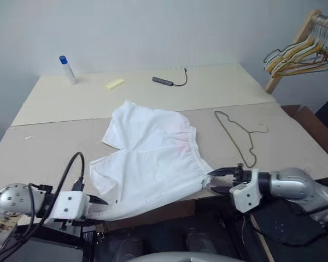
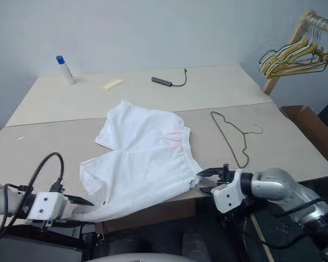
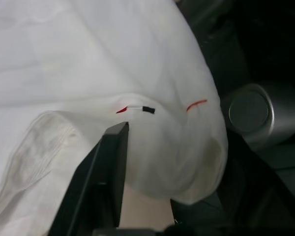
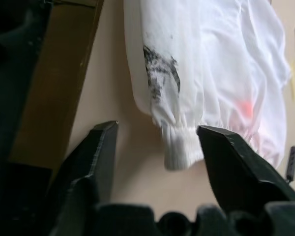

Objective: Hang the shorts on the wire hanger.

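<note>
Left gripper (image 1: pixel 101 203), fingers parted, at the hem of the shorts (image 1: pixel 153 158): thin white fabric, gathered waistband, spread flat. Right gripper (image 1: pixel 220 180), fingers apart, empty, beside the waistband. Wire hanger (image 1: pixel 239 135): bare, triangular, right of the shorts.

Shorts (image 1: pixel 150 161): mid-table (image 1: pixel 295 147), near corner draped over the front edge
Hanger (image 1: pixel 238 134): flat on the table, right of the shorts — apart from them
Left gripper (image 1: pixel 101 203): at the front edge, by the draped corner
Right gripper (image 1: pixel 221 180): front edge, just right of the waistband end — not touching
Bottle (image 1: pixel 67 69), sticky pad (image 1: pixel 115 83), adapter (image 1: pixel 163 81): far side of the table
Rack (image 1: pixel 303 52): beyond the right corner, hangers bunched on it
</note>
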{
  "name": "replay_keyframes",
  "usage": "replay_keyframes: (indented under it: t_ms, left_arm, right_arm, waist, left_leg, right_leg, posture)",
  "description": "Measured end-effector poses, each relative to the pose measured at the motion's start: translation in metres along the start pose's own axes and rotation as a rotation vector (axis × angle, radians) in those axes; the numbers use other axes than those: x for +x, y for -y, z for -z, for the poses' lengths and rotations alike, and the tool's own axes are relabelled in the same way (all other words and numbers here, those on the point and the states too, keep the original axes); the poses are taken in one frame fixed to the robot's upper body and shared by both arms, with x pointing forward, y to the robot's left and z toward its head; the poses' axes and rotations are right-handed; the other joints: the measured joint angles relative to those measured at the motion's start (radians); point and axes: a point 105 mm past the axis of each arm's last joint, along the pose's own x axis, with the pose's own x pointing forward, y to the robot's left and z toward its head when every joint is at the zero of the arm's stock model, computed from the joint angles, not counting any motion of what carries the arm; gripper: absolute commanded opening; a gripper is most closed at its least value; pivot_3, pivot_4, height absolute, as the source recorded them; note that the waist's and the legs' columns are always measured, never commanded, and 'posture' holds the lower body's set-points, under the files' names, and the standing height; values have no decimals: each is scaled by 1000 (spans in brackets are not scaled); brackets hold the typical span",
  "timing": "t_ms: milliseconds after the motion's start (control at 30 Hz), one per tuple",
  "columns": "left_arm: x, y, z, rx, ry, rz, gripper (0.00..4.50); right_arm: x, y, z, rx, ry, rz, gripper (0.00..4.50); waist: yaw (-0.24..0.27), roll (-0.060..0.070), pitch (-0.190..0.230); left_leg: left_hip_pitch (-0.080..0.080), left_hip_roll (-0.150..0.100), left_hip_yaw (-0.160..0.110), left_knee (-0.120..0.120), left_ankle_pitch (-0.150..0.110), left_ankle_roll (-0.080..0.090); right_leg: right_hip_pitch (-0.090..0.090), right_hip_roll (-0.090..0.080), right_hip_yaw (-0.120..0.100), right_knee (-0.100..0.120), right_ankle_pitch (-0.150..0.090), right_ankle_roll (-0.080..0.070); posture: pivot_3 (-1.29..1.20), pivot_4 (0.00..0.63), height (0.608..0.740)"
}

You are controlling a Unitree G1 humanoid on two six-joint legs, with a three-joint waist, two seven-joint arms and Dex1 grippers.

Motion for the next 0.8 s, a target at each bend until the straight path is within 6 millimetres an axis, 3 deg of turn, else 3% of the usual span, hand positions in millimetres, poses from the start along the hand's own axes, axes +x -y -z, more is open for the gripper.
replay_keyframes:
  t_ms: [67,167,300,433,567,800]
  left_arm:
    - [-10,-10,-4,-4,31,-39,2577]
    - [-23,-30,-17,-26,139,-123,2577]
    - [-61,-51,-61,-61,303,-215,2577]
    - [-79,-64,-96,-67,418,-240,2577]
    - [-77,-75,-106,-90,457,-272,2577]
    - [-32,-96,-133,-124,596,-260,2577]
  right_arm:
    - [-9,1,4,73,-27,5,4471]
    - [-22,13,14,256,-57,96,4471]
    - [-47,41,33,504,-90,303,4471]
    - [-63,47,63,688,-211,430,4471]
    - [-65,37,96,872,-404,493,4471]
    - [-48,37,140,1164,-617,599,4471]
  waist:
    - [4,-1,2]
    - [12,-3,3]
    - [7,-10,6]
    - [8,-5,7]
    - [3,-4,7]
    - [-12,-5,6]
  left_leg:
    - [0,0,0,0,0,0]
    - [0,0,0,1,0,0]
    - [-3,2,-1,1,-1,-1]
    - [-3,-1,0,1,-2,-1]
    - [-4,-1,3,1,-1,-1]
    - [-5,-3,2,2,-1,-2]
  right_leg:
    - [0,0,0,0,-1,1]
    - [0,0,0,1,-2,2]
    - [-2,1,-1,0,1,0]
    - [-2,1,-1,0,4,5]
    - [-1,2,-2,1,4,4]
    - [-1,3,-1,0,7,4]
  posture:
    - [5,31,740]
    - [-4,24,740]
    - [-17,16,740]
    - [-24,9,740]
    - [-28,5,740]
    - [-48,0,740]
